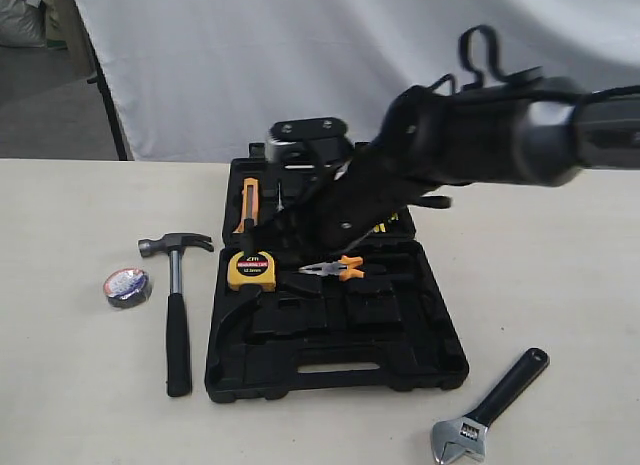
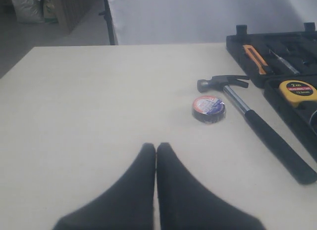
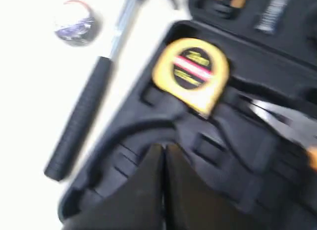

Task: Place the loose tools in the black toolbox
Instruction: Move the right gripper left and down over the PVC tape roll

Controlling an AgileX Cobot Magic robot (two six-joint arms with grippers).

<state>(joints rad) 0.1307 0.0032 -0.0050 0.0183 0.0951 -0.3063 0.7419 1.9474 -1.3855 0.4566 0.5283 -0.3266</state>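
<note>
While my right fingers (image 3: 143, 190) hang pressed together, empty, over the black toolbox (image 1: 400, 370), claw hammer (image 1: 178, 335), tape roll (image 1: 127, 286) and adjustable wrench (image 1: 495, 405) lie on the counter (image 1: 80, 405); next, I judge, spread them over the hammer.

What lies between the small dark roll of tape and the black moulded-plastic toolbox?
The steel claw hammer with the black handle lies between the tape roll and the toolbox. The exterior view shows it, and so does the left wrist view.
</note>
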